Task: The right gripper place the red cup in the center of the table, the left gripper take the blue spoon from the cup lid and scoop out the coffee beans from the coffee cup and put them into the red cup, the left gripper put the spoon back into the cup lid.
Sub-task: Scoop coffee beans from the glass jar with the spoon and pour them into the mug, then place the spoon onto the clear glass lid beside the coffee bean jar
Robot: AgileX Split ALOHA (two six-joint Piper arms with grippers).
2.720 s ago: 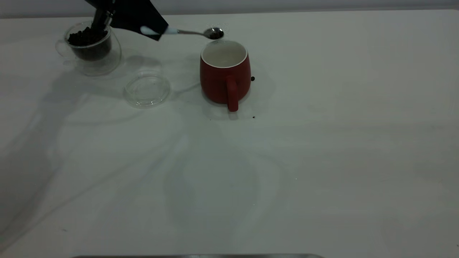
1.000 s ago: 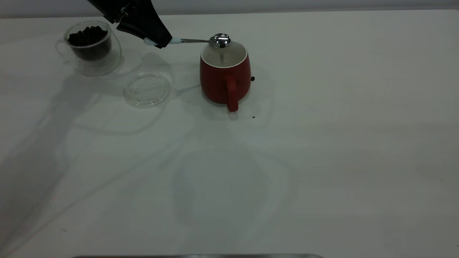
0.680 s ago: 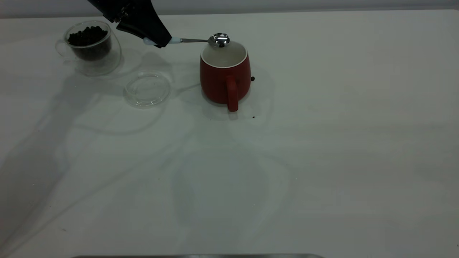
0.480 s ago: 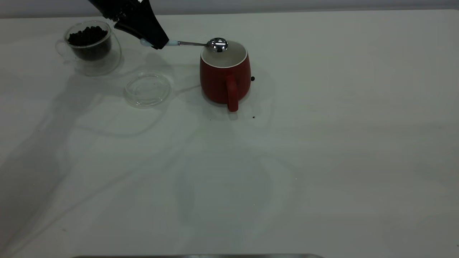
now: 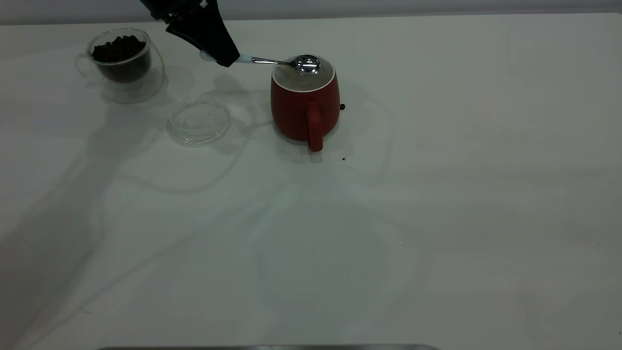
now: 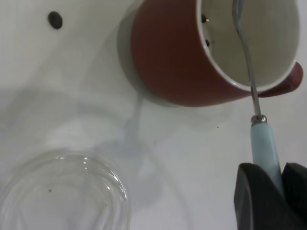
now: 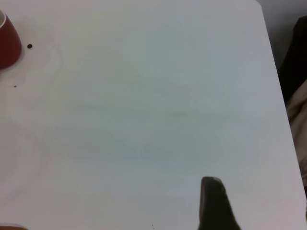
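My left gripper (image 5: pixel 224 59) is shut on the blue spoon's pale handle (image 6: pixel 265 146), just left of the red cup. The spoon's shiny bowl (image 5: pixel 307 64) hangs over the mouth of the red cup (image 5: pixel 301 109) and looks empty. In the left wrist view the spoon's neck reaches into the red cup (image 6: pixel 172 62), and two coffee beans (image 6: pixel 206 42) lie against its white inside. The coffee cup (image 5: pixel 124 65), filled with coffee beans (image 5: pixel 119 46), stands far left. The empty cup lid (image 5: pixel 199 122) lies between the cups; it also shows in the left wrist view (image 6: pixel 62 196). My right gripper (image 7: pixel 214 201) is parked over bare table.
A stray bean (image 5: pixel 342 106) lies on the table (image 5: pixel 437 194) right of the red cup, and a small dark speck (image 5: pixel 343 158) lies in front of it. The right wrist view shows the red cup (image 7: pixel 7 45) far off and the table's edge (image 7: pixel 271 48).
The left gripper has moved right and slightly down, bringing the spoon's bowl from the cup's far left rim to over its mouth. The beans seen in the spoon earlier are gone.
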